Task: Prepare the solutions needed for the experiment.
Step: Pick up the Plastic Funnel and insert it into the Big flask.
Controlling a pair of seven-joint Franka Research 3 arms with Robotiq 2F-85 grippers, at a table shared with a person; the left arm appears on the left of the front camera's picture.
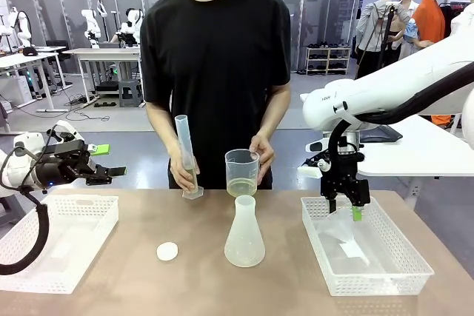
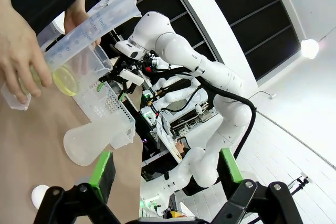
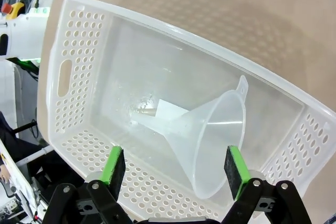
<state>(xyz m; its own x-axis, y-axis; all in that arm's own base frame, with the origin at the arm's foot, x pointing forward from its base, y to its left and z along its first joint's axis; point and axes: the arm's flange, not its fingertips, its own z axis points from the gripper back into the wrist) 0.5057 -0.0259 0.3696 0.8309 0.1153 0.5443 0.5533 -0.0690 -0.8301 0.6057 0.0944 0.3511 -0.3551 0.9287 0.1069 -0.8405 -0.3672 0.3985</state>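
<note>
The step in hand looks like fetching the funnel (image 3: 210, 129). The right gripper (image 3: 176, 169) hangs low in the right basket (image 3: 68, 77), its fingers wide either side of the funnel's mouth and not yet pinching it (the funnel lies on its side, alone in that basket). Next, I judge, the fingers must close gently on the thin rim, lift the funnel clear of the basket wall, and seat its spout in the flask (image 1: 244, 234), which stands on the worktop (image 1: 185, 286) and looks empty. The solution (image 1: 241, 186), pale yellow-green, lies shallow in the beaker (image 1: 242, 160) that the person (image 1: 215, 35) holds beyond the flask. Their other hand holds a cylinder (image 1: 184, 146); I cannot tell what is in it. The left gripper (image 2: 165, 169) hovers near the left basket (image 1: 74, 201), fingers wide and holding nothing.
</note>
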